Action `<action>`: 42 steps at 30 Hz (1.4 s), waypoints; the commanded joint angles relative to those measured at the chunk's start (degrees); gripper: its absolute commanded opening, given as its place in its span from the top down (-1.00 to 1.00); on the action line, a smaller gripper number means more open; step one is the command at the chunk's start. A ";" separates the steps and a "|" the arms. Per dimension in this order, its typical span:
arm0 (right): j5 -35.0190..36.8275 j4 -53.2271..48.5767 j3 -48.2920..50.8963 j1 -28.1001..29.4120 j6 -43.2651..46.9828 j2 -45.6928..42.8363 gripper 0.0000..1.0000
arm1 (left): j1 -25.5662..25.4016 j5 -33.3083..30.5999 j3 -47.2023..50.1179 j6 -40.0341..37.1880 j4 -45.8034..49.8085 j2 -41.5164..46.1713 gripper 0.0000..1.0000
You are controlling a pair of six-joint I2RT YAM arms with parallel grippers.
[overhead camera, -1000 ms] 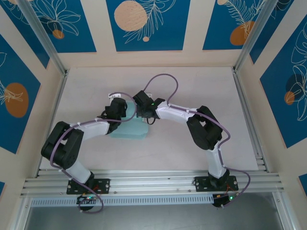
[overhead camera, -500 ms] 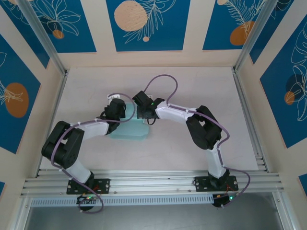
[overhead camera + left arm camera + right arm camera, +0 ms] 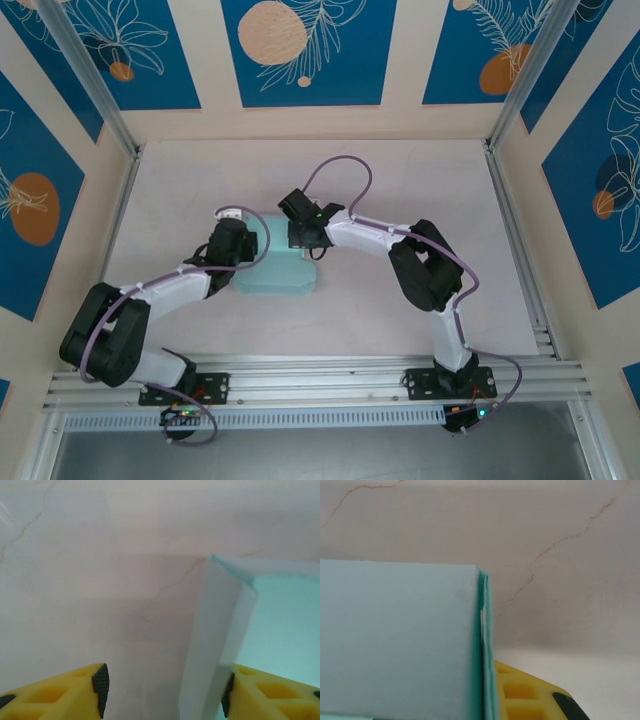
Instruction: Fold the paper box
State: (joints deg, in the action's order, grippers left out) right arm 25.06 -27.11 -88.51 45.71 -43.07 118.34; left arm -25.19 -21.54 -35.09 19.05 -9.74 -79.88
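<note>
1. Left gripper [image 3: 164, 695]: jaws spread, nothing held. An upright wall of the paper box [image 3: 275, 275] stands between the fingers, close to one pad [image 3: 227, 696] and well apart from the other. Risk: a small sideways drift of this arm could make the near pad knock the free wall over or crease it off its fold line.
2. Right gripper [image 3: 308, 243]: pressed together, apparently pinching the box wall that faces the table's right edge, close to a corner. One finger is hidden behind the card. Risk: the card is thin, so a pull or twist from here could dent it, tear it, or drag the whole box.
3. Box: partly formed, with its base flat on the table [image 3: 400, 180], about midway between the near and far edges and a little toward the left edge. Only one pinch holds it. Risk: the wall between the spread jaws may spring outward and undo the fold.
4. Box corner, right wrist view: two layers of card meet with a thin gap between them. I can't tell whether anything is tucked in. Risk: if it isn't seated, the corner may pop open once the pinch lets go.
5. Both wrists sit close together over the box. Risk: they could bump each other on the next reach.
</note>
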 commanded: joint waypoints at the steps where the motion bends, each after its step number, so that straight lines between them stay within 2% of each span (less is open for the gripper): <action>1: 0.03 -1.00 -1.25 -0.27 -0.95 -0.74 1.00 | 0.51 3.06 1.14 2.08 3.29 1.41 -0.21; 13: 0.32 -0.90 -1.19 0.15 -0.67 -1.20 1.00 | 0.42 -1.57 0.34 1.53 0.84 -4.73 0.11; 16: 0.43 -0.91 -0.98 0.20 -0.67 -1.52 1.00 | 0.40 -3.93 -0.93 0.99 0.47 -6.93 0.30; 18: 0.51 -0.91 -0.88 0.16 -0.66 -1.56 1.00 | 0.41 -5.89 -1.54 1.07 0.73 -8.06 0.58; 20: 0.49 -0.92 -0.88 0.26 -0.70 -1.58 1.00 | 0.41 -8.40 -2.12 1.63 1.42 -8.92 0.70; 28: 0.75 -0.93 -0.87 0.92 -0.95 -1.19 1.00 | 0.23 -16.95 -6.93 8.09 8.07 -11.39 0.87; 32: 0.85 -1.16 -0.87 1.04 -1.23 -0.55 1.00 | 0.04 -21.02 -8.08 10.34 9.46 -12.26 0.86; 35: 0.95 -1.53 -1.47 0.98 -1.02 0.10 1.00 | 0.05 -18.76 -8.12 10.66 8.13 -12.69 0.81; 38: 1.54 -2.91 -2.68 0.95 -0.53 0.67 1.00 | 0.05 -11.87 -8.13 9.92 5.76 -11.92 0.59; 42: 1.01 -4.96 -3.66 0.09 0.86 0.53 1.00 | 0.05 -0.67 -9.41 9.00 6.75 -8.68 0.01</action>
State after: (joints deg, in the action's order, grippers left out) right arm 25.74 -26.79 -90.02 46.41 -43.42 119.00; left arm -26.04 -27.83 -42.68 27.29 -3.60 -91.09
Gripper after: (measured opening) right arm 0.107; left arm 0.461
